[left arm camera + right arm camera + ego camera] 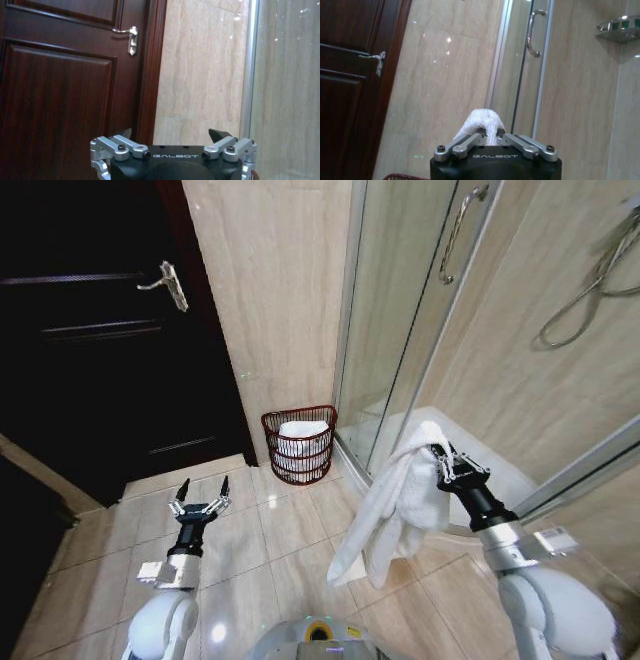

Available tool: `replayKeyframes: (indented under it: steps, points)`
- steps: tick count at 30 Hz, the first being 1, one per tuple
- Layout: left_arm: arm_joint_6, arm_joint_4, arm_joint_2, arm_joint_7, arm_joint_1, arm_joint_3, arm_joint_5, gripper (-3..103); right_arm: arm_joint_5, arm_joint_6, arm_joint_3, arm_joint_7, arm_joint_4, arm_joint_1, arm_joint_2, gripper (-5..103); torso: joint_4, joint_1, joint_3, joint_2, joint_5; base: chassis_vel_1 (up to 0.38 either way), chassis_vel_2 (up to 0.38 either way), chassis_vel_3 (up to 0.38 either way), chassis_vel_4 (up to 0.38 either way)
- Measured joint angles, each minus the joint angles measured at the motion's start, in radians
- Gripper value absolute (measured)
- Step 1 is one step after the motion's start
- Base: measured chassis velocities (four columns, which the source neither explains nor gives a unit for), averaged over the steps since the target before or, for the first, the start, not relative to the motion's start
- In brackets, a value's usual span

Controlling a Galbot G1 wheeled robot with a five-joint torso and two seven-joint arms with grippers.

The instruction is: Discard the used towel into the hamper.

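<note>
Closest to me, my right gripper [443,457] is raised on the right side of the head view, fingers pinched on a fold of the white towel [395,515]; the rest of the cloth hangs down in long folds from the grip, above the tiled floor [280,540]. In the right wrist view I see the same pinch, a rounded hump of towel [481,122] standing up between the closed fingers. My left gripper [200,500] sits low on the left over the floor tiles, fingers spread wide and holding nothing. Farther ahead, the hamper [299,444] stands on the floor against the beige tiled wall [275,290], just beside the glass shower door [400,310], with something white already lying inside it. The towel is well apart from the hamper, off to its right. To the left of the wall is the dark wooden door [90,330] with its metal handle [166,284]
</note>
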Motion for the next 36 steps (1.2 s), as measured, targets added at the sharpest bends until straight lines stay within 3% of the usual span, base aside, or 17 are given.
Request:
replayKeyframes:
  steps: [36]
  points:
    - [-0.009,0.002,0.002,0.001,0.006,-0.003,0.001,100,-0.036,0.017,0.000,-0.007,-0.003,-0.003,0.010,5,0.0000,0.069,0.085,0.155,0.0000,0.024,0.027,-0.027,-0.028]
